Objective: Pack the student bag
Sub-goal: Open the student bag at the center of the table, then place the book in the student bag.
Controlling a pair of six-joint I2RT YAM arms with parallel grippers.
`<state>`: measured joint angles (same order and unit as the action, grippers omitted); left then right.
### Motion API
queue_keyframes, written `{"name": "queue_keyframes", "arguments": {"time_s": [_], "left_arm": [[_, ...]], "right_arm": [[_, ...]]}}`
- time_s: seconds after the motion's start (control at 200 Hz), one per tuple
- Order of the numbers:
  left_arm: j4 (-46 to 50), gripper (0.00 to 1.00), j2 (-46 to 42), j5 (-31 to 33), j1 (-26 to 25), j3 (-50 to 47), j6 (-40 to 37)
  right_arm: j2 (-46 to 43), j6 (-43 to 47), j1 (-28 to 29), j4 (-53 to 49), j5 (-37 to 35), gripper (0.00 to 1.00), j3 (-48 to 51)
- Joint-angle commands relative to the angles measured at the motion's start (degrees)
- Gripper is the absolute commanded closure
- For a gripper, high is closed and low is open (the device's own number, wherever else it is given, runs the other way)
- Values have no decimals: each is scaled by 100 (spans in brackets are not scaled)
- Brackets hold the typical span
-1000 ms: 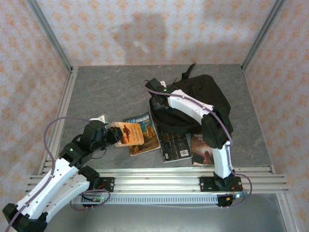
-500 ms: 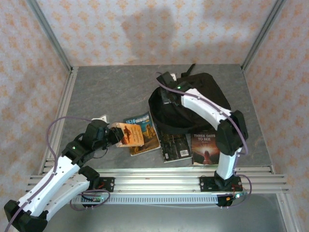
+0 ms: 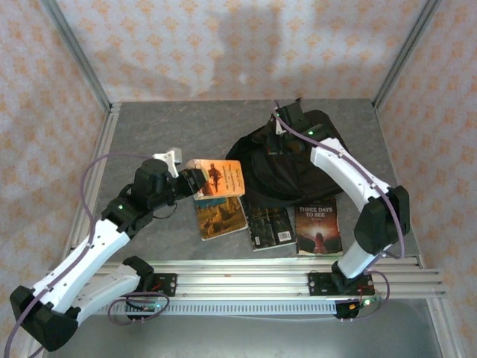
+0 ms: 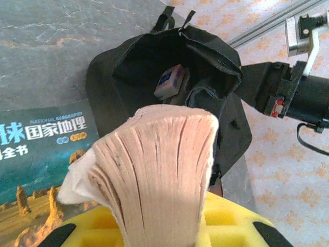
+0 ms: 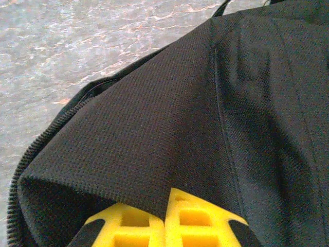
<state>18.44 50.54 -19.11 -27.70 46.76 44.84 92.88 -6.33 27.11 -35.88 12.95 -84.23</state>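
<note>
Nearest you, three books lay flat on the tabletop (image 3: 164,134) in a row by the near edge: a National Geographic volume (image 3: 221,216), a dark paperback (image 3: 270,226) and "Three Days to See" (image 3: 319,227). None of them was packed yet.

Just beyond that row, your left tool (image 3: 192,181) was clenched on an orange-covered book (image 3: 221,177), gripped by one end and held clear of the tabletop. Its free end pointed toward the bag. From the left wrist view, the fanned page edges sat between the yellow pads, lined up with the open mouth ahead.

Farther back, the student bag (image 3: 253,171) lay on the right half of the tabletop, its opening turned toward the left arm. Your right tool (image 3: 277,142) was clamped on the black fabric at the far edge of that opening, lifting it so the mouth gaped. Something small with a blue and reddish face (image 4: 169,81) already sat inside; I could not tell what it was.

By my reckoning you were early in the job: one book was about to go in and three were left.
</note>
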Motion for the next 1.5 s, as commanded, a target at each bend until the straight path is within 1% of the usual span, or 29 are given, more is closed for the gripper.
{"name": "queue_keyframes", "arguments": {"time_s": [0.0, 0.16, 0.28, 0.5, 0.575, 0.59, 0.605, 0.661, 0.691, 0.711, 0.736, 0.796, 0.966, 1.091, 1.261, 1.361, 1.491], "left_arm": [[-618, 100, 324, -19, 38, 225, -86], [-855, 100, 968, 89, 41, 539, -111], [-1122, 100, 1495, 54, 37, 800, -41], [-2162, 100, 2509, -618, 11, 1192, 482], [-2702, 100, 2783, -901, -6, 1215, 753], [-2817, 100, 2818, -952, -13, 1204, 810], [-2934, 100, 2857, -1004, -20, 1200, 861], [-3317, 100, 2932, -1138, -44, 1164, 1007], [-3475, 100, 2960, -1168, -59, 1130, 1053], [-3561, 100, 2968, -1173, -68, 1110, 1082], [-3641, 100, 2985, -1182, -77, 1094, 1116], [-3909, 100, 3030, -1207, -88, 1054, 1211], [-4495, 100, 3270, -1358, -202, 1069, 1413], [-4337, 100, 3444, -1314, -266, 1261, 1353], [-4312, 100, 3748, -1297, -286, 1379, 1493], [-4307, 100, 3860, -1290, -287, 1431, 1554], [-4238, 100, 3935, -1290, -285, 1487, 1538]], "right_arm": [[-460, -130, -130, 300, 843, 100, 111], [-585, -139, -222, 284, 1083, 100, 134], [-639, -176, -258, 283, 1208, 100, 130], [-609, -350, -276, 312, 1420, 100, 142], [-577, -459, -286, 310, 1409, 100, 139], [-564, -484, -286, 297, 1383, 96, 128], [-561, -512, -286, 286, 1359, 89, 119], [-540, -622, -292, 205, 1190, 55, 66], [-539, -667, -294, 158, 1115, 42, 35], [-546, -706, -297, 132, 1079, 36, 23], [-571, -760, -296, 108, 1032, 32, 0], [-642, -902, -320, 101, 960, 27, -16], [-838, -1091, -337, -50, 909, 25, -257], [-602, -942, -338, -546, 796, 24, -748], [-89, -692, -347, -1032, 315, 23, -1206], [110, -563, -343, -1139, -75, 24, -1324], [150, -477, -347, -1002, -314, 28, -1193]]}}
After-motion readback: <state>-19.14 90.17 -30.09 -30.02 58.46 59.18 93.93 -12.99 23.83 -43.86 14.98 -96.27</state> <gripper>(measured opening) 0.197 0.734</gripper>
